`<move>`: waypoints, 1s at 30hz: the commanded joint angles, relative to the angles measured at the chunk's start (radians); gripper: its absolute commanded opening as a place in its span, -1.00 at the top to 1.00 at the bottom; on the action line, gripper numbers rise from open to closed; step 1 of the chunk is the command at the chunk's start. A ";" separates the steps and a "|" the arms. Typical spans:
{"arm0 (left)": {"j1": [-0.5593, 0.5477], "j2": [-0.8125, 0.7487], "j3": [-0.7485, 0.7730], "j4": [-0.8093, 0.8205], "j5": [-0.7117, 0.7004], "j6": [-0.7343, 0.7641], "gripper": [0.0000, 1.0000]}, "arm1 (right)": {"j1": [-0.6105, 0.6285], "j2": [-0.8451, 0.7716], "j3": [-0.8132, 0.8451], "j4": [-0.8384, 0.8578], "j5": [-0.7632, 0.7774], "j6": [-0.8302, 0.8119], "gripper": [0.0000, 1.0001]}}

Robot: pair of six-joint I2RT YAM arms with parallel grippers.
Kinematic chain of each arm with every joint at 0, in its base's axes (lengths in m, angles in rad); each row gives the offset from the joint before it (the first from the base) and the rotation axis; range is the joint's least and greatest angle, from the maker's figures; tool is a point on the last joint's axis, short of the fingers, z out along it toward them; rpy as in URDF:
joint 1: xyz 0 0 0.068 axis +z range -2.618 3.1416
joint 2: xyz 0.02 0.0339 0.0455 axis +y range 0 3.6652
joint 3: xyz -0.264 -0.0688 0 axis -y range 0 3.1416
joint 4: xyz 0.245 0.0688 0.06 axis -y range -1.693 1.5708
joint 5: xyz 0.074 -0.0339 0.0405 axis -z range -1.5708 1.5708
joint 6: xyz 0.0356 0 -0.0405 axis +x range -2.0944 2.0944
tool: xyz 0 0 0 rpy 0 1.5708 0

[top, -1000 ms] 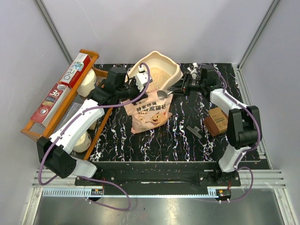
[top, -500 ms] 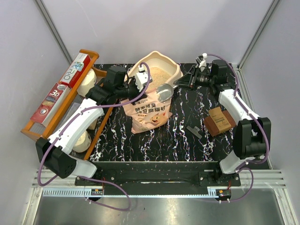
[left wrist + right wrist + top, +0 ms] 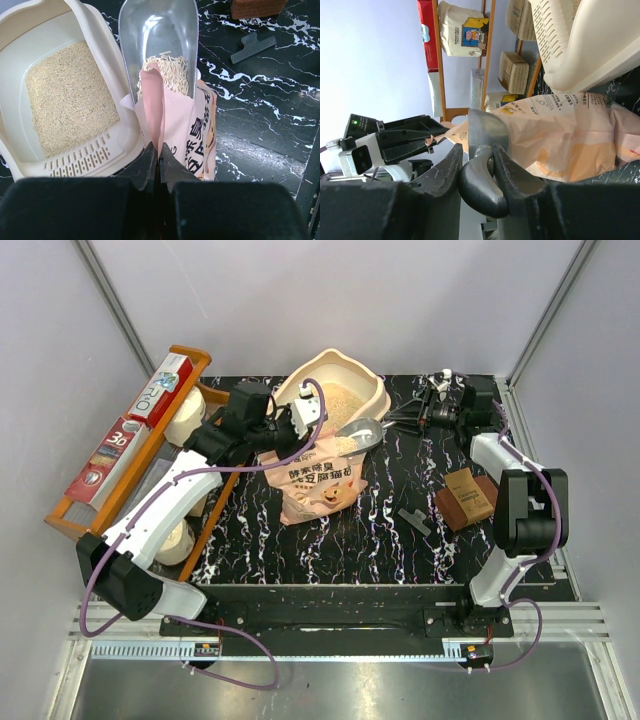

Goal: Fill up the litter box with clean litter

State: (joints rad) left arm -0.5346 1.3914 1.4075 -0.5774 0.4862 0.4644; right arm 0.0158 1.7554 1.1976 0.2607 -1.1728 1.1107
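Observation:
The cream litter box (image 3: 378, 392) stands at the back centre with clean litter (image 3: 335, 403) spread over its floor (image 3: 70, 100). In front of it leans the pink bag (image 3: 320, 478). My left gripper (image 3: 159, 149) is shut on the bag's top edge (image 3: 152, 100), next to the litter box rim (image 3: 122, 142). My right gripper (image 3: 487, 155) is shut on the handle of a metal scoop (image 3: 160, 35). The scoop lies across the bag's mouth with some litter (image 3: 169, 72) in its bowl. From above, the right gripper (image 3: 415, 417) is right of the box and the left gripper (image 3: 288, 438) is at the bag's left top.
An orange wooden rack (image 3: 130, 445) with boxes and rolls runs along the left edge. A brown block (image 3: 465, 495) and a grey clip (image 3: 412, 520) lie on the black marbled table (image 3: 400, 550) at the right.
The right wrist has swung right toward the far right corner, drawing the scoop a little right and up at the bag's mouth. The left gripper keeps its hold on the bag.

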 commanded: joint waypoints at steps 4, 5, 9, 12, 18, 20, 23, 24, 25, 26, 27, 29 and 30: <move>0.002 -0.063 0.085 0.103 0.017 0.033 1.00 | -0.011 -0.002 -0.027 0.190 -0.106 0.152 1.00; 0.002 -0.065 0.084 0.103 0.015 0.034 1.00 | -0.010 -0.011 -0.035 0.204 -0.119 0.169 1.00; 0.004 -0.083 0.065 0.105 0.015 0.028 1.00 | -0.032 -0.027 -0.017 0.203 -0.151 0.172 1.00; 0.002 -0.098 0.038 0.117 0.014 0.028 1.00 | -0.056 -0.028 0.017 0.187 -0.151 0.176 1.00; 0.002 -0.120 -0.010 0.159 0.008 0.022 1.00 | -0.074 -0.024 0.088 0.114 -0.149 0.137 1.00; 0.002 -0.118 -0.016 0.163 0.014 0.019 1.00 | -0.079 -0.011 0.103 0.106 -0.134 0.143 1.00; 0.002 -0.114 -0.015 0.159 0.020 0.010 1.00 | -0.079 0.035 0.177 0.072 -0.113 0.109 1.00; 0.002 -0.114 -0.015 0.156 0.023 0.010 1.00 | -0.080 0.048 0.224 0.039 -0.097 0.089 1.00; 0.002 -0.112 -0.018 0.151 0.025 0.013 1.00 | -0.082 0.082 0.249 0.020 -0.064 0.074 1.00; 0.002 -0.115 -0.018 0.136 0.026 0.014 1.00 | -0.083 0.101 0.273 0.014 -0.045 0.060 1.00; 0.002 -0.114 -0.019 0.128 0.025 0.016 1.00 | -0.085 0.122 0.328 -0.020 -0.021 0.046 1.00; 0.002 -0.112 -0.019 0.100 0.019 0.020 1.00 | -0.083 0.177 0.393 -0.054 0.056 0.002 1.00; 0.001 -0.109 -0.015 0.090 0.011 0.028 1.00 | -0.082 0.199 0.463 -0.089 0.083 -0.014 1.00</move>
State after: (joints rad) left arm -0.5354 1.3434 1.3663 -0.5678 0.4828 0.4774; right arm -0.0628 1.8835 1.4914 0.2695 -1.2182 1.1782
